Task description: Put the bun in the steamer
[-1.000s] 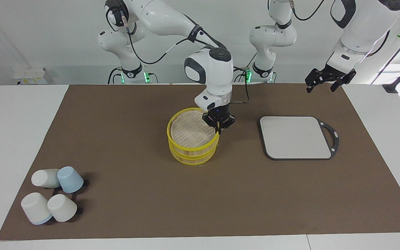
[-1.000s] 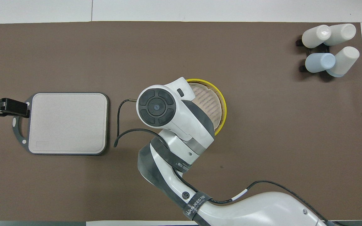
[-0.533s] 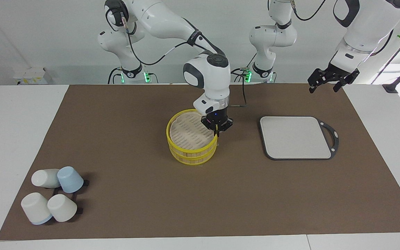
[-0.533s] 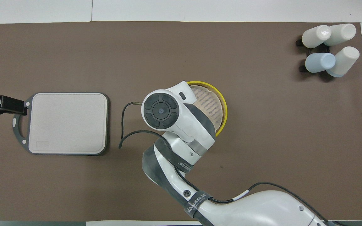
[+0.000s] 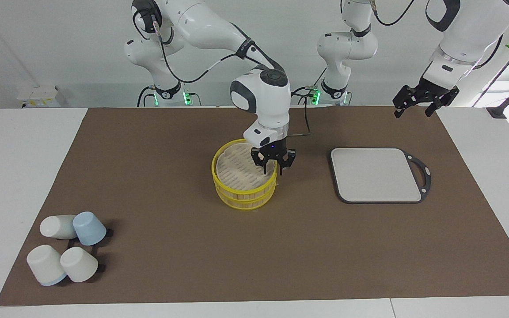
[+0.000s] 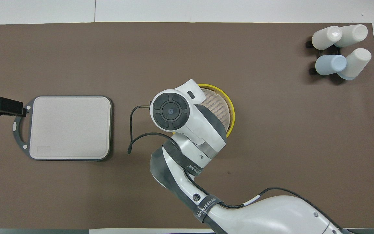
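**Two grippers spread, one at the steamer's rim**

Four cups (image 5: 77, 264), three white and one pale blue (image 5: 89, 228), lie tipped together on a small black rack at the right arm's end of the counter (image 5: 16, 176). They sit at the corner of the brown mat (image 5: 170, 145) farthest from the robots.

At the middle of the mat stands the steamer (image 5: 243, 187), two bamboo tiers with bright yellow rims and a pale slatted surface (image 5: 237, 170) set just inside the top rim. From where I stand I cannot tell where the bun is; nothing cream and rounded shows on the slats or on the mat, and the overhead view has the right arm's wrist covering part of the basket (image 6: 230, 112).

The right gripper (image 5: 273, 168) hangs low at the steamer's edge toward the left arm's end. Its fingers are spread apart and hold nothing, one over the slats and the other outside the yellow rim. Whether either finger touches the rim I cannot tell.

Next comes the flat grey board (image 5: 376, 174) with its dark rim, lying flat on the mat, well apart from the steamer, with its handle loop (image 5: 426, 172) toward the left arm's end.

The left gripper (image 5: 412, 112) waits up in the air, fingers spread and empty. From overhead it shows beside the board's handle (image 6: 2, 106).
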Controlling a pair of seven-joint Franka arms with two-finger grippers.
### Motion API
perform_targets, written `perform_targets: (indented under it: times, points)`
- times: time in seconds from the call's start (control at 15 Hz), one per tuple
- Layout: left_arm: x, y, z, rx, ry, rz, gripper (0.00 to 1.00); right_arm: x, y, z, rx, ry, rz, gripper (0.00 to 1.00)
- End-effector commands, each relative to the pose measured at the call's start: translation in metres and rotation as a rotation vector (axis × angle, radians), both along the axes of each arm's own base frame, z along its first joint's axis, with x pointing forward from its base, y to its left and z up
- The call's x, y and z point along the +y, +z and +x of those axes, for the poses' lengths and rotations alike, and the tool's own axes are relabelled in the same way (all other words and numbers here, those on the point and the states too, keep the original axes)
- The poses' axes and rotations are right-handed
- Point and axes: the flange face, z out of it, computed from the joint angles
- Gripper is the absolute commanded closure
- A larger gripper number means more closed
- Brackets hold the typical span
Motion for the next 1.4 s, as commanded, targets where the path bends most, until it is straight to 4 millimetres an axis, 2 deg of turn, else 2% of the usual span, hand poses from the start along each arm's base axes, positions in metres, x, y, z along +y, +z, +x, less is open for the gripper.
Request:
perform_targets:
  times: [0.0,0.13,0.27,0.4,0.6,0.67,0.8,0.93,1.0,1.33]
  points:
    - [0.001,0.004,-0.001,-0.014,-0.007,-0.016,0.00,-0.039,0.049,0.019,-0.024,0.060,-0.036,0.00]
    - [0.001,0.004,-0.001,-0.012,-0.007,-0.015,0.00,-0.084,0.087,0.028,-0.019,0.128,-0.071,0.00]
    - [0.001,0.004,-0.001,-0.015,-0.007,-0.016,0.00,-0.150,0.121,0.036,0.032,0.219,-0.140,0.00]
    - [0.001,0.004,-0.001,-0.015,-0.008,-0.016,0.00,-0.218,0.147,0.041,0.082,0.276,-0.171,0.00]
    - [-0.004,0.005,-0.001,-0.017,-0.016,-0.015,0.00,-0.322,0.171,0.042,0.174,0.320,-0.138,0.00]
    - [-0.006,0.005,-0.001,-0.017,-0.021,-0.015,0.00,-0.352,0.177,0.041,0.187,0.315,-0.130,0.00]
    - [-0.006,0.005,-0.001,-0.015,-0.021,-0.016,0.00,-0.401,0.174,0.040,0.214,0.247,-0.120,0.00]
    - [-0.006,0.005,-0.001,-0.015,-0.022,-0.015,0.00,-0.434,0.162,0.033,0.232,0.184,-0.082,0.00]
    - [-0.006,0.005,-0.001,-0.016,-0.021,-0.016,0.00,-0.442,0.161,0.031,0.233,0.158,-0.052,0.00]
    - [-0.006,0.005,-0.001,-0.018,-0.019,-0.015,0.00,-0.453,0.167,0.036,0.201,0.121,-0.046,0.00]
